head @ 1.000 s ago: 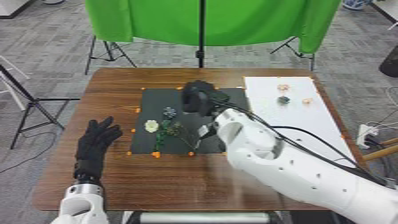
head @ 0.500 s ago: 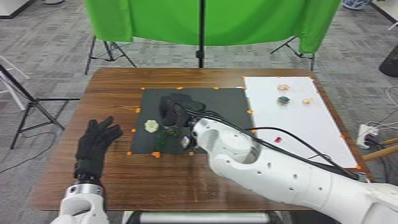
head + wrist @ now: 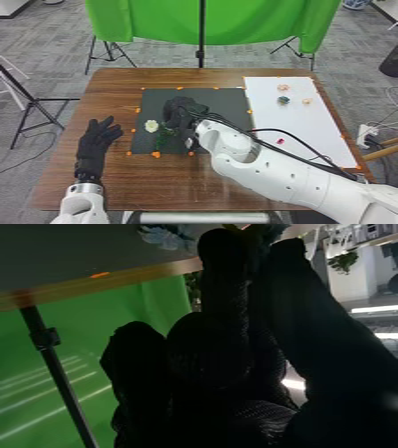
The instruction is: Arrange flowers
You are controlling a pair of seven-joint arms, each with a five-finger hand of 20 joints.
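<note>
Where the right hand (image 3: 184, 111) covers the black mat (image 3: 224, 102): stems under it mostly hidden; green stems (image 3: 161, 141) partly visible on mat, ends hard to separate.
Right hand grip: finger and thumb at a green leafy stem, cut off at edge of wrist view; other fingers curled.
Pale blue flower (image 3: 163, 236): lying on the mat, also cut off at edge of wrist view.
Pink-red item (image 3: 281, 141): right of mat, too small to identify.
Table: brown wooden table (image 3: 115, 192) under and around mat.
White sheet (image 3: 311, 125): flat on table, just right of mat.
Orange tape: at least eight bits around mat edges, one being this piece (image 3: 155, 155) at the near edge.
Room: grey carpet (image 3: 53, 50) around table; green backdrop (image 3: 266, 25) and black pole (image 3: 202, 30) beyond mat; black tripod (image 3: 34, 101) well left of mat.
Peach flowers: two, far one (image 3: 283, 87) and near one (image 3: 306, 101), both on sheet right of mat.
Teal flower (image 3: 283, 100): one, beside the peach pair, right of mat.
White flower (image 3: 152, 126): one, on mat near its left edge.
Left hand (image 3: 96, 142): left of mat, fingers straight and spread.
</note>
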